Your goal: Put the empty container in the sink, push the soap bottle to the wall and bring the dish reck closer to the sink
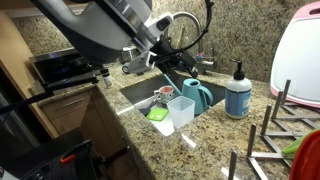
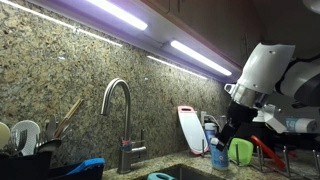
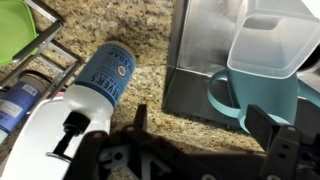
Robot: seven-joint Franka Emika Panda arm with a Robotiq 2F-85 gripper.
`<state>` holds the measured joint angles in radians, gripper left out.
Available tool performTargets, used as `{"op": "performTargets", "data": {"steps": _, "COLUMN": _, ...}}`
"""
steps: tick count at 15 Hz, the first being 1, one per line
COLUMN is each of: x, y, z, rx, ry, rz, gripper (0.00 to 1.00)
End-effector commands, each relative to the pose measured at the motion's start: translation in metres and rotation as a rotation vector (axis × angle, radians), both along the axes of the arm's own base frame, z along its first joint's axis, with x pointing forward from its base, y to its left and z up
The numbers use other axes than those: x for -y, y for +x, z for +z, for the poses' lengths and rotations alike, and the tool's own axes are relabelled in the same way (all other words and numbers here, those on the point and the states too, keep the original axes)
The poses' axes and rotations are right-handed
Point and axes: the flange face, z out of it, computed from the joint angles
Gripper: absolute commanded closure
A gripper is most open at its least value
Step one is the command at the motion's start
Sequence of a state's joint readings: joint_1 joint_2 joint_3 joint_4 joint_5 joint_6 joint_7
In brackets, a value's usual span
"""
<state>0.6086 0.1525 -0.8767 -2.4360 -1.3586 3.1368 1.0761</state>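
the speckled brown-beige granite counter (image 1: 215, 135) and the matching granite backsplash wall (image 2: 60, 80) share one flecked pattern of tan, cream and dark grains. the tall square plastic tub (image 1: 181, 110) is translucent white. the plastic jug with a handle (image 1: 196, 95) is teal. the small rounded soap bottle (image 1: 238, 97) is white and light blue with a black pump top; in the wrist view its blue side bears dark lettering. the recessed steel sink (image 3: 195, 50) is dull grey, the curved faucet (image 2: 118, 110) bright chrome, the wire dish rack (image 1: 272, 125) grey. the gripper (image 3: 198, 125) is black.

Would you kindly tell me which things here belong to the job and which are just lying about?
Job: empty container, sink, soap bottle, wall, dish rack.
Lying about: teal jug, flat green item, cutting board.
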Motion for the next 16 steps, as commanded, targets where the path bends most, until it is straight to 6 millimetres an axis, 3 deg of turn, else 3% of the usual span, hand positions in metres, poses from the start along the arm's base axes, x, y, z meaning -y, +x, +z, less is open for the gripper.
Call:
{"op": "performTargets", "data": {"steps": 1, "x": 0.011, "y": -0.006, "z": 0.004, "rx": 0.026, "ry": 0.017, "rz": -0.065, "gripper": 0.00}}
{"op": "performTargets", "data": {"steps": 6, "x": 0.035, "y": 0.001, "z": 0.009, "rx": 0.082, "ry": 0.042, "rz": -0.192, "gripper": 0.00}}
{"op": "performTargets", "data": {"steps": 9, "x": 0.048, "y": 0.008, "z": 0.000, "rx": 0.082, "ry": 0.040, "rz": -0.262, "gripper": 0.00}}
{"op": "performTargets", "data": {"steps": 10, "x": 0.054, "y": 0.010, "z": -0.005, "rx": 0.078, "ry": 0.034, "rz": -0.289, "gripper": 0.05}}
{"op": "performTargets", "data": {"steps": 11, "x": 0.059, "y": 0.010, "z": -0.013, "rx": 0.064, "ry": 0.032, "rz": -0.306, "gripper": 0.28}}
{"op": "performTargets", "data": {"steps": 13, "x": 0.068, "y": 0.008, "z": -0.025, "rx": 0.039, "ry": 0.029, "rz": -0.337, "gripper": 0.32}}
{"op": "performTargets", "data": {"steps": 16, "x": 0.077, "y": 0.011, "z": -0.037, "rx": 0.027, "ry": 0.016, "rz": -0.385, "gripper": 0.56}}
